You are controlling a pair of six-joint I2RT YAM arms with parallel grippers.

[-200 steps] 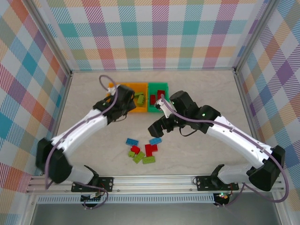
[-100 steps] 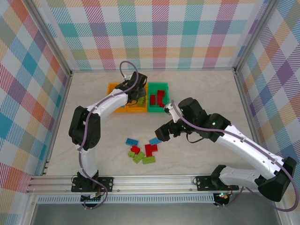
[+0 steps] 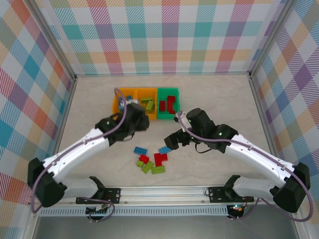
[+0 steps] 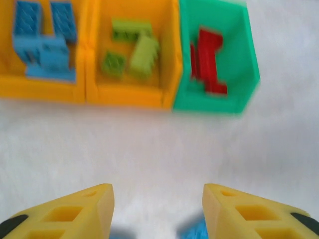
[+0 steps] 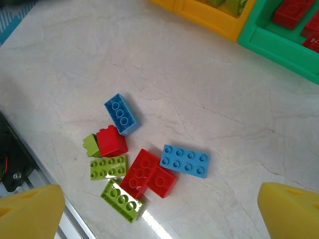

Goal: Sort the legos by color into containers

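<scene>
Bright, even light fills the overhead view, leaving only faint, soft shadows on the table [image 3: 224,99]. The left wrist view is blurred throughout, with the bins [image 4: 129,97] smeared across the top. The right wrist view is sharp, with a white glare streak at lower centre.

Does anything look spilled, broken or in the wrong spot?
Nothing looks broken or spilled. Each bin holds one colour: blue bricks in the left orange bin, lime bricks in the middle orange bin, red bricks in the green bin. A heap of loose bricks lies unsorted on the table.
</scene>
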